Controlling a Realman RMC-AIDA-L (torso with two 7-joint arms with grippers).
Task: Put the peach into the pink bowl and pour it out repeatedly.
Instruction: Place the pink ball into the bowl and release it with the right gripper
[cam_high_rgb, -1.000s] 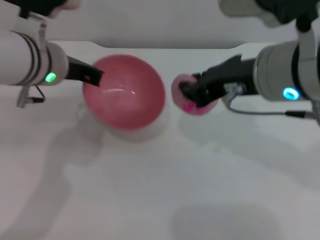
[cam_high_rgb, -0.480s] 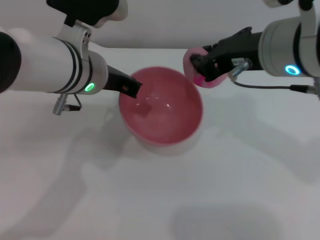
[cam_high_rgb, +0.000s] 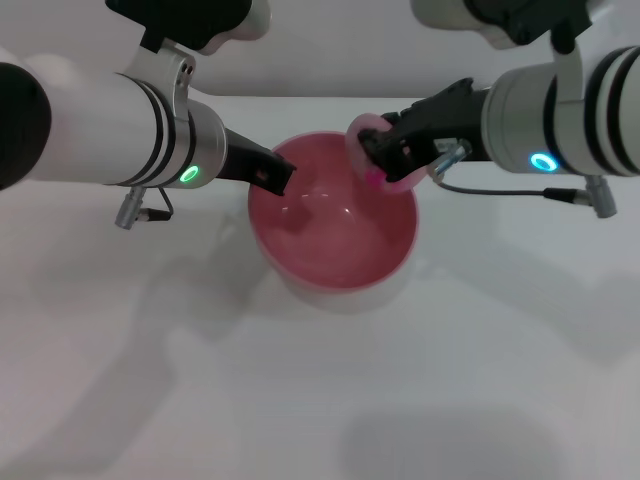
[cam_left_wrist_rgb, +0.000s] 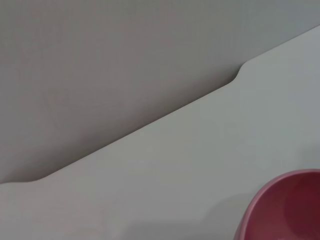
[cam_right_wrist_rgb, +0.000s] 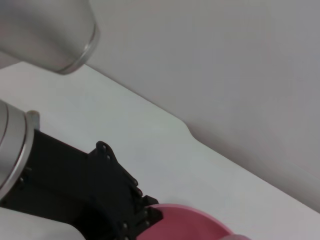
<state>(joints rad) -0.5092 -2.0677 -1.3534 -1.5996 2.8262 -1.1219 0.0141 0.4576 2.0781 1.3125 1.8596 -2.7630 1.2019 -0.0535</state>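
a bare test bench of a robotics lab rather than a home or kitchen: a plain white table (cam_high_rgb: 420, 400) with a notched back edge stands against a blank grey wall (cam_left_wrist_rgb: 100, 60), with no furnishings or household clutter on it, and two white robot arms with lit status rings and a loose cable (cam_high_rgb: 500, 189) reach over it
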